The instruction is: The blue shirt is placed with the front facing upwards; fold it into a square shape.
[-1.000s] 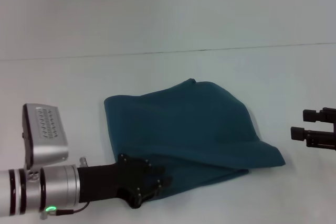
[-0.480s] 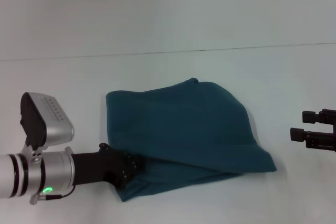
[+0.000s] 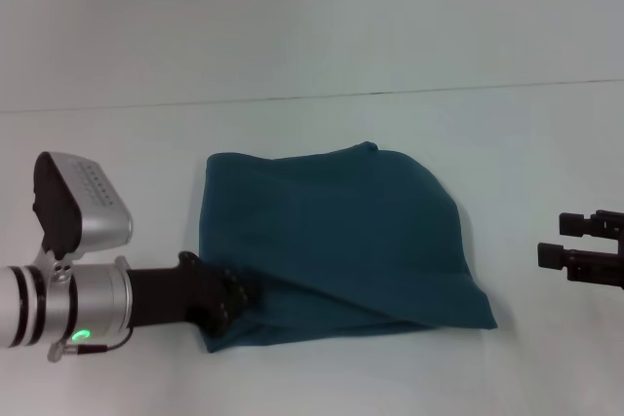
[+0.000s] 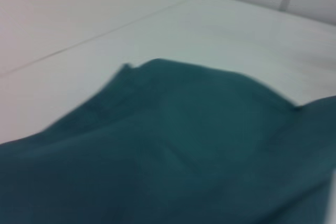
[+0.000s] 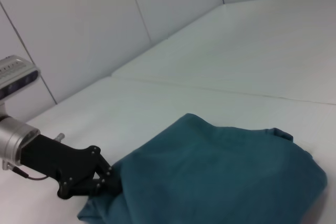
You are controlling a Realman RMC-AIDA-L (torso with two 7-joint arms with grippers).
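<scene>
White tabletop [image 3: 312, 46] carries the blue shirt [image 3: 336, 241], already folded into a rough block at centre, with the left pincer [image 3: 232, 301] seemingly clamped on its near-left corner to draw that edge square, while the right pincer [image 3: 570, 245] idles open, far right.

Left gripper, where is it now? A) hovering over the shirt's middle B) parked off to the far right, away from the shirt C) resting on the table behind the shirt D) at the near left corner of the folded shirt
D: in the head view the left gripper sits at the near left corner of the folded blue shirt, while the right gripper waits to the right, apart from the cloth.
</scene>
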